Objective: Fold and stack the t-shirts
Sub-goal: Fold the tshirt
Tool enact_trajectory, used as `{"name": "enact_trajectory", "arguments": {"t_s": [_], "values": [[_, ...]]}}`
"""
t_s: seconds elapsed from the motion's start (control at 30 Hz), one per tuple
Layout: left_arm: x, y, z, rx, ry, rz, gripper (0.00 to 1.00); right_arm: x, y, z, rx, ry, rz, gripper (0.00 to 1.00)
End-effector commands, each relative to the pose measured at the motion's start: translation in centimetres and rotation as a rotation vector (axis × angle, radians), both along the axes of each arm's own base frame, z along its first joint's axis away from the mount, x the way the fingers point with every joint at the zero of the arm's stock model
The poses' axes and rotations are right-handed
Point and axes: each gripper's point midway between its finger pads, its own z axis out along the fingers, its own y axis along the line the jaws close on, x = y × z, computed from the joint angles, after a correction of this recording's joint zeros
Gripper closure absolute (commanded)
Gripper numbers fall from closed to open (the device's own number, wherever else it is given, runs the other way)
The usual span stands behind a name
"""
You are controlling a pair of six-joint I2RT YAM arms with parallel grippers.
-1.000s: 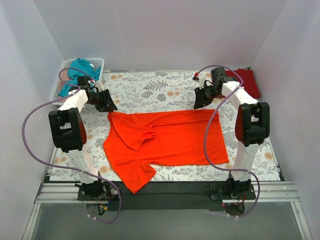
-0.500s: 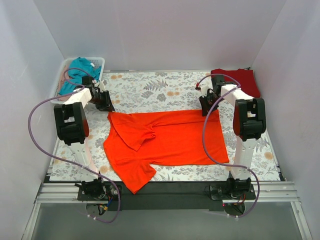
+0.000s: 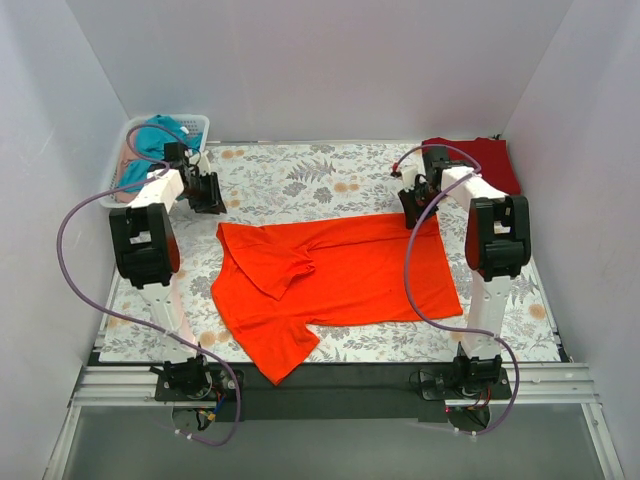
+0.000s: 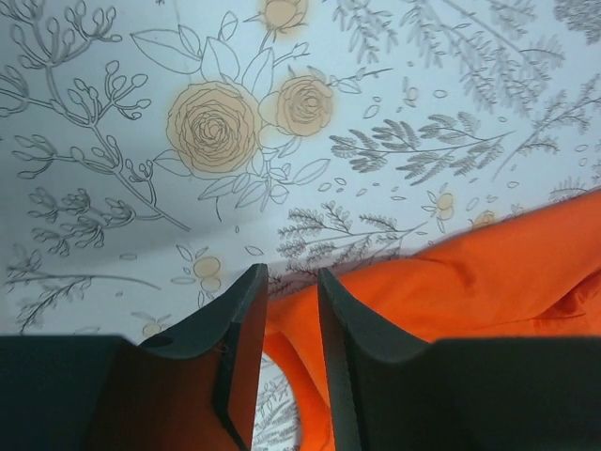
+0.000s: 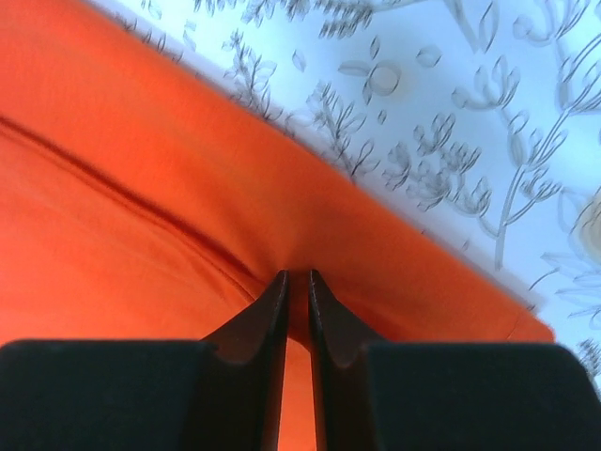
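Orange fabric covers the middle of the table (image 3: 300, 175): the orange shirt (image 3: 340, 275) lies flat on the floral cloth, collar end towards the left arm, hem towards the right arm. The far sleeve appears turned in over the chest. The near sleeve sticks out towards the arm bases. The left gripper (image 4: 289, 282) sits at the far collar-side corner, jaws partly open and a little above the table; no cloth is pinched yet. The right gripper (image 5: 297, 280) sits at the far hem corner, jaws almost touching, with creases in the fabric running in to the tips, so the cloth is clamped there. The crimson shirt (image 3: 485, 160) lies in the far right corner, well apart from the orange one; whether it is properly folded cannot be told. A basket (image 3: 195, 123) at the far left holds a teal garment (image 3: 155, 140). Progress assessment: early to middle. Remaining, as judged: bring the far edge over, tuck the near sleeve, fold to size, then stack the two shirts
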Motion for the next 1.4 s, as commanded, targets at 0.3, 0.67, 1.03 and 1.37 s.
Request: {"name": "enact_trajectory", "arguments": {"t_s": [0.3, 0.67, 1.03, 1.37], "values": [[-4.2, -3.5, 6.4, 0.231, -0.090, -0.111, 0.73, 1.1, 0.2, 7.0, 0.037, -0.157, -0.001, 0.79], [-6.4, -2.1, -0.2, 0.358, 0.090, -0.064, 0.76, 0.3, -0.4, 2.0, -0.008, -0.043, 0.009, 0.80], [-1.1, 0.9, -4.5, 0.502, 0.097, -0.048, 0.79, 0.4, -1.3, 0.2, -0.064, -0.025, 0.011, 0.80], [1.8, -2.1, -0.4, 0.330, -0.002, -0.147, 0.69, 3.0, -0.3, 4.3, -0.010, -0.125, -0.011, 0.70]]}}
